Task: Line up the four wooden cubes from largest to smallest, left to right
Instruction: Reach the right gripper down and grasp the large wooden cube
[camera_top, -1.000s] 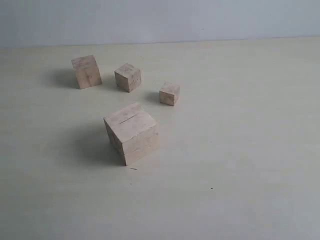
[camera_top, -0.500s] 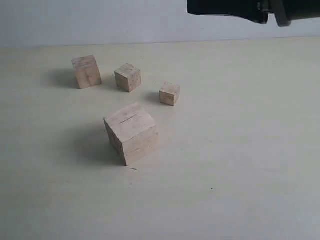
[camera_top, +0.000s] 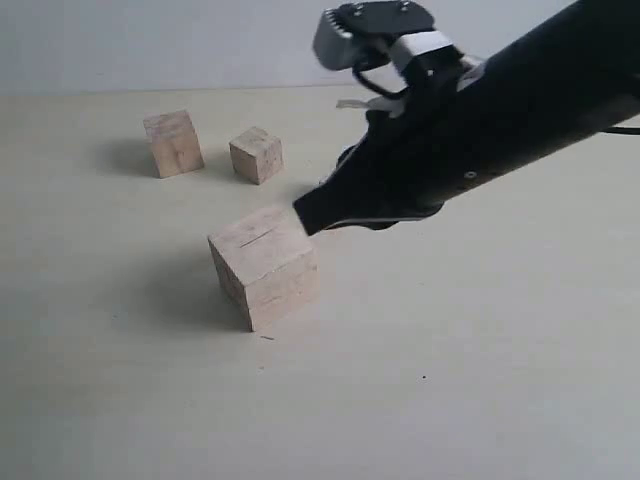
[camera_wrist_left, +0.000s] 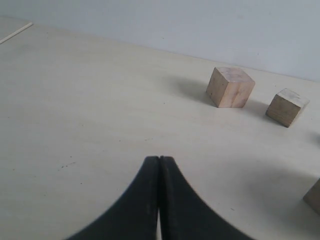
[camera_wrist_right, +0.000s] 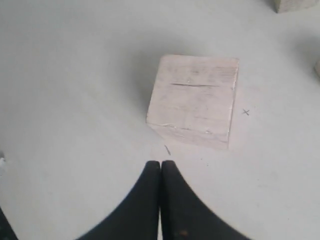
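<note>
A pale table (camera_top: 480, 400) is shown with wooden cubes scattered on it, not yet formed into a row. The largest cube (camera_top: 263, 265), marked by a thin dark slit on its top, is set nearest the camera. From it, the second-largest cube (camera_top: 173, 143) is found at about eleven o'clock and the third cube (camera_top: 256, 154) at twelve, near each other but apart. The smallest cube cannot be seen; it is probably hidden behind the right arm. The right gripper (camera_top: 305, 218) is moving well above the table, still clear of the largest cube at about one o'clock, with its jaws pressed together and nothing between them, apparently for an approach or a nudge. The left gripper (camera_wrist_left: 159, 160) is likewise seen closed and empty, held well above bare table, presumably to leave the way free.
</note>
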